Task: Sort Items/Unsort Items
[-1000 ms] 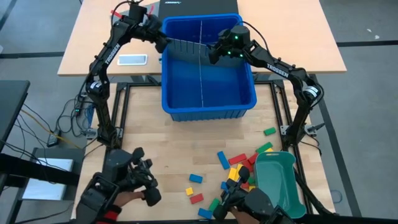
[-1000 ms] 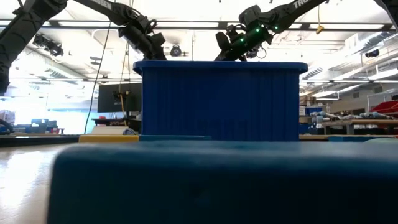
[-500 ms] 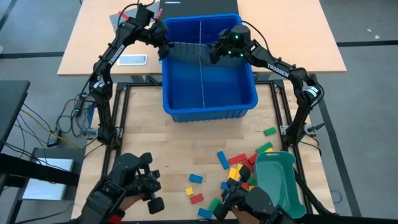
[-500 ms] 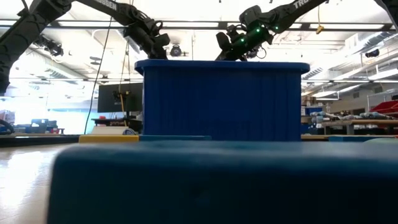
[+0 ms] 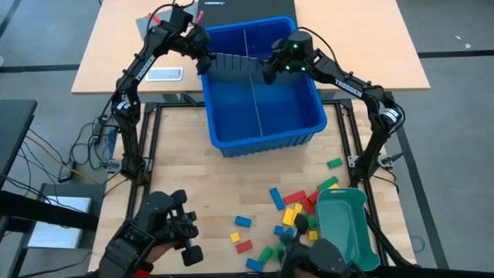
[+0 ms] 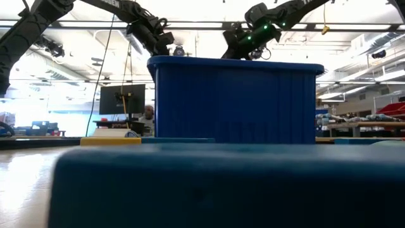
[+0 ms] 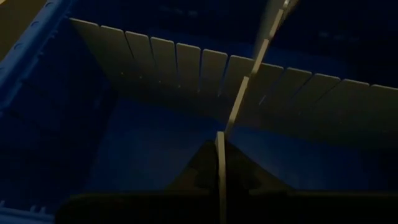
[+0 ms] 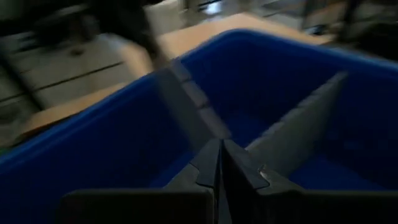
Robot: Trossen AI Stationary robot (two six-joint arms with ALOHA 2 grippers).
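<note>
The items, small red, yellow, green and blue blocks (image 5: 297, 205), lie loose on the wooden table near its front edge, beside a teal tray (image 5: 345, 224). At the far side stands a blue bin (image 5: 266, 123) with two crossed grey divider sheets. My left gripper (image 5: 205, 63) is shut on the cross divider (image 5: 235, 63) at its left end. My right gripper (image 5: 268, 71) is shut on the same sheet, just right of the long divider (image 5: 253, 96). Neither gripper holds a block. My left gripper pinches the cross divider's top edge (image 7: 221, 135) between its two fingers, at the end by the bin's left wall. The fingers slant down from the table's left and lie along the sheet. The sheet stands upright in the bin. My right gripper pinches the cross divider's top edge (image 8: 208, 134) between its two fingers, close to where the long divider (image 8: 298, 121) meets it. The fingers slant down from the right and lie along the sheet, which stays upright inside the bin.
A phone (image 5: 164, 74) lies on the far desk left of the bin. A person's hands work two control arms (image 5: 162, 232) at the near edge. Bare wood shows between the bin and the blocks. A dark blurred thing (image 6: 221, 183) fills the low view's foreground.
My left gripper has gone toward the bin's left wall and shut on the cross divider's end. The blue bin has slid toward the table's right and slightly toward the near edge, turning a little. My right gripper has stayed shut on the divider and gone along with it.
</note>
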